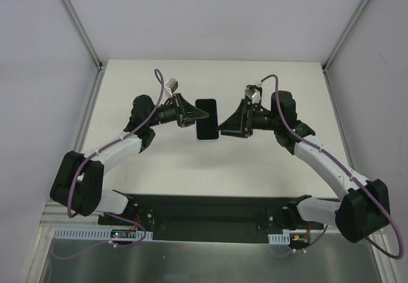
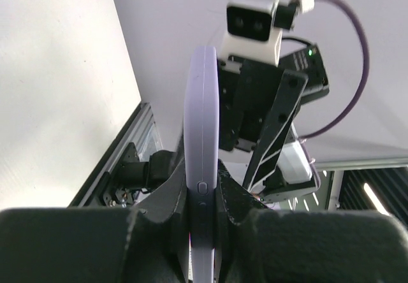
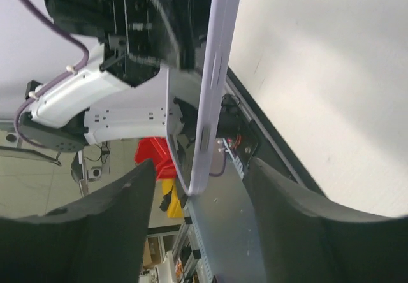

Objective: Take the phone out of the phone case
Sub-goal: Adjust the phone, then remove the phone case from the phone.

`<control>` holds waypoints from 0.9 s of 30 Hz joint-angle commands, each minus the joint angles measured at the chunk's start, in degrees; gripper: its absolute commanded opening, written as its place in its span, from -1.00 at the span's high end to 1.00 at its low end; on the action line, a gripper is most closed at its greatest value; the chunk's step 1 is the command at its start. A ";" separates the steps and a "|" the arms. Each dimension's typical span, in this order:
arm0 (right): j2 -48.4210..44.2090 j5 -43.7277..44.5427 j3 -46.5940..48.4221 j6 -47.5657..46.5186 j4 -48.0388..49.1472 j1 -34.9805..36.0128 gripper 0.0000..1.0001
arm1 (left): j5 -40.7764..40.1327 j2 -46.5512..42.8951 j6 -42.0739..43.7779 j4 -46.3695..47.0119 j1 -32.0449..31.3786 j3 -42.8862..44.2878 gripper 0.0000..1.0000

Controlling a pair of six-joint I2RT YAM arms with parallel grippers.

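The phone [image 1: 206, 120], black screen up, sits in a lilac case and is held above the white table between both arms. My left gripper [image 1: 194, 115] is shut on the case's left long edge. In the left wrist view the case [image 2: 201, 111] stands edge-on, pinched between the fingers [image 2: 159, 200], with its side buttons showing. My right gripper [image 1: 222, 130] is open at the phone's near right corner. In the right wrist view the case [image 3: 215, 85] hangs edge-on between the spread fingers [image 3: 118, 222] without touching them.
The white table [image 1: 255, 162] is fenced by grey enclosure walls and metal corner posts [image 1: 86, 114]. A black base plate [image 1: 204, 216] spans the near edge. Red and yellow bins [image 3: 155, 162] show beyond the table in the right wrist view.
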 commanded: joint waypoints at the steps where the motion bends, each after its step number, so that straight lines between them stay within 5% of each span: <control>1: -8.78 -0.28 -5.01 -4.15 -3.56 0.70 -0.12 | -2.91 -2.96 -1.07 4.18 0.37 0.71 1.00; 5: -12.04 0.60 -6.87 -2.05 -2.51 0.79 0.04 | -3.87 -2.34 -2.21 5.32 0.37 1.68 1.00; 19: -8.09 1.30 -6.35 9.46 13.92 1.93 0.10 | -7.30 -1.81 -7.39 9.54 0.37 1.77 1.00; 27: -6.51 2.00 -6.96 13.77 19.99 2.28 0.42 | -7.66 -1.64 -8.54 11.30 0.37 0.89 1.00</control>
